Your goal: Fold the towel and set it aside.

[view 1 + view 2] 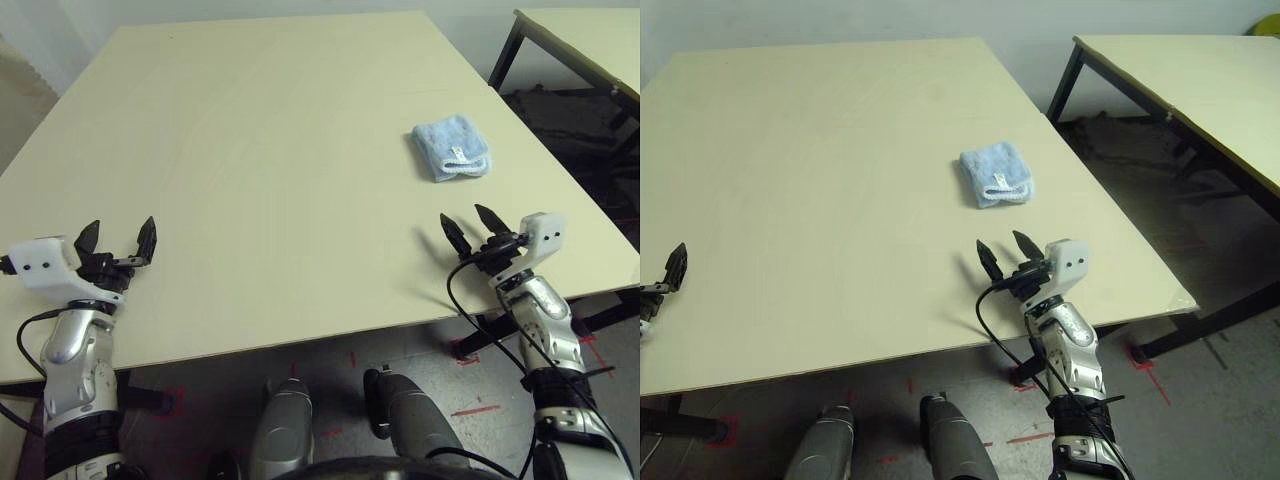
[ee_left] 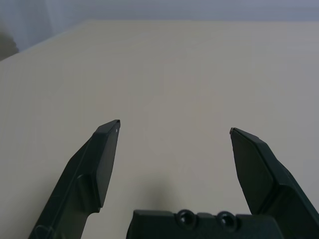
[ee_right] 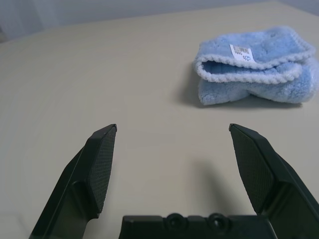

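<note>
- Table point(image 1: 250, 180): pale cream top, broad and rectangular, with the robot at its near edge. Bore the towel and had both grippers low over it.
- Towel point(image 1: 451, 149): small light blue terry cloth with white stitched edging, folded into a compact bundle. Lay on the right half of the table, toward the right edge, beyond the right gripper and well apart from it. A white label point(image 3: 241, 53) with dark print showed on the upper layer; the folded edges faced the right gripper in the right wrist view.
- Left gripper point(image 1: 117, 238): two black fingers spread wide, released, nothing between them. Sat over the near left corner of the table, pointing forward across the bare top. Far from the towel.
- Right gripper point(image 1: 472, 226): two black fingers spread wide, released, grasping nothing. Sat over the near right edge of the table, pointing forward toward the towel without touching it.
- Second table point(image 1: 1200, 80): same pale top on a dark frame, off to the right, apart from the first.
</note>
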Tool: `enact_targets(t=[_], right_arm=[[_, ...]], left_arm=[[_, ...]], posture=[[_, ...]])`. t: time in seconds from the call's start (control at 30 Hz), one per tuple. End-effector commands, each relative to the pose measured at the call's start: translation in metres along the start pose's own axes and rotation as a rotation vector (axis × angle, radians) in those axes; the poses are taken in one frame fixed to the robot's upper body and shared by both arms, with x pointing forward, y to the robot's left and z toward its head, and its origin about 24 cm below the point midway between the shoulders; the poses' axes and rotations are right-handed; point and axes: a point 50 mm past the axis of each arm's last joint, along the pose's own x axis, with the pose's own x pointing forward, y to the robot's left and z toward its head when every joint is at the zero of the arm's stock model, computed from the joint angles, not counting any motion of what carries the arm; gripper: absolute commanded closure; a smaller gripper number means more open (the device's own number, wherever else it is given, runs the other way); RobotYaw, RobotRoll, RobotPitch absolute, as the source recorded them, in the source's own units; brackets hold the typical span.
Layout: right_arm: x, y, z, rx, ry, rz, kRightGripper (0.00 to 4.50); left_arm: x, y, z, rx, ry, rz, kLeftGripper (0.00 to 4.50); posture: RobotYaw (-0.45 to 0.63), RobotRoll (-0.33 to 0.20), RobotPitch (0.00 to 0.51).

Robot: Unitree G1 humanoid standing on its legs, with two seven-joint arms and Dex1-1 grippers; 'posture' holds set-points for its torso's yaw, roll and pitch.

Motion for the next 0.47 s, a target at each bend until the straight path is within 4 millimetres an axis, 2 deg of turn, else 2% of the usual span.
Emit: enact_targets(t=[0.03, 0.47], right_arm=[[-0.0033, -0.003, -0.0041, -0.018, 0.022, -0.019, 0.04], [-0.0049, -0.0083, -0.0068, -0.031, 0.039, -0.052, 0.04]], left_arm=[[-0.0016, -0.0009, -0.0053, 0.006, 0.019, -0.006, 0.0], [-0.002, -0.0009, -0.0073, 0.039, 0.03, -0.022, 0.0]], posture=[[0.11, 0.0, 0.144], [0.11, 0.0, 0.145]])
